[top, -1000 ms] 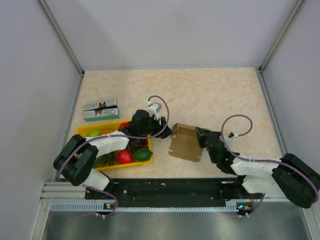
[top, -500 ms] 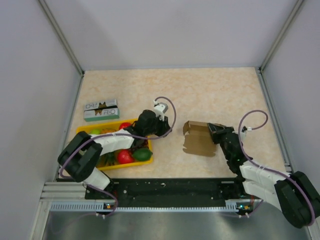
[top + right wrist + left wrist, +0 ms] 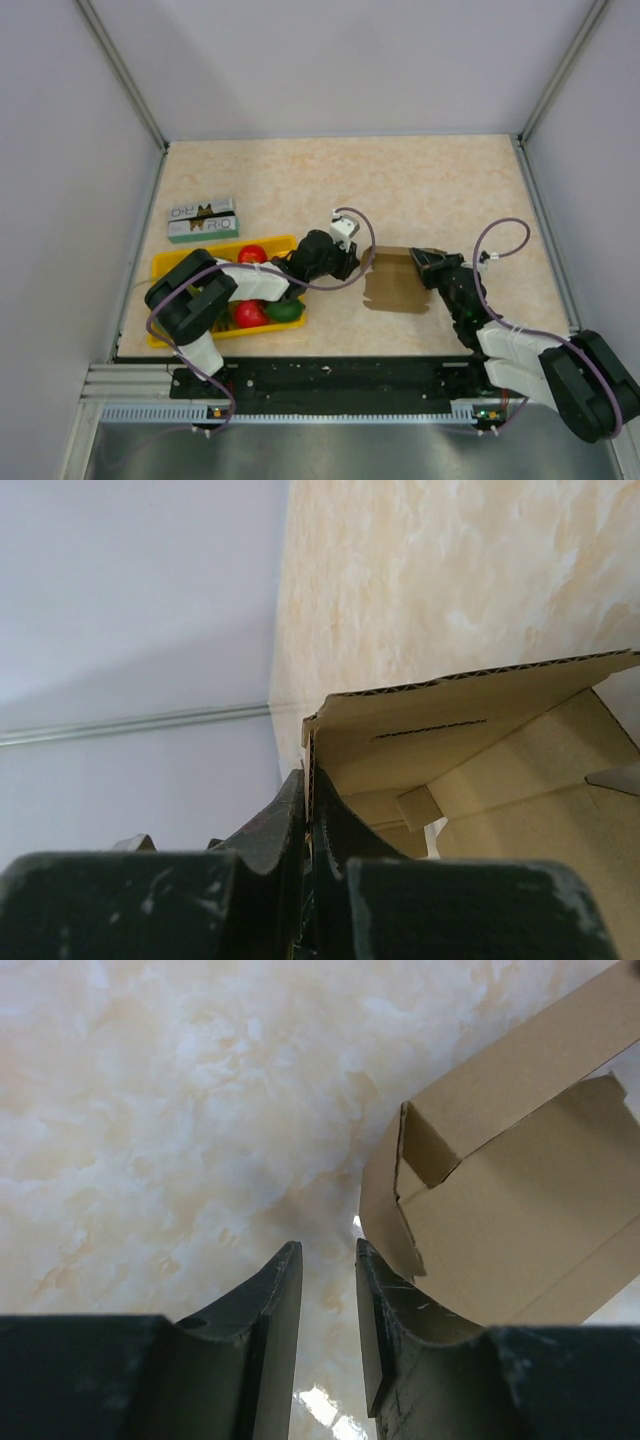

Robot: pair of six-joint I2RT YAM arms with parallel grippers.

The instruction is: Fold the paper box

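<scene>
From above, the paper box lay on the surface, to the right of the middle and near the front edge, between the two hands. It was partly formed, with one wall raised. The left hand was just beside its left edge. The right hand was at its far right corner. The yellow tray with fruit stood well apart on the left, and the printed carton lay behind it. Pale walls closed three sides and stood well apart from the box, so I judged there was enough room to turn it.

In the left wrist view, the fingers of the left hand stood a little apart with nothing between them, over the bare surface. The rounded corner of the box was just beside the right finger; I could not tell if it touched. The surface looked smooth and a little glossy, so I judged that the box would slide if pushed from one side only.

In the right wrist view, the right hand was clamped on the thin edge of an upright wall of the box. The fluted edge showed thin corrugated board, so the box was probably light, stiff across a panel and soft at the creases. I judged that a good hold was on a wall edge near a crease, with a mild squeeze, because such board dents easily.
</scene>
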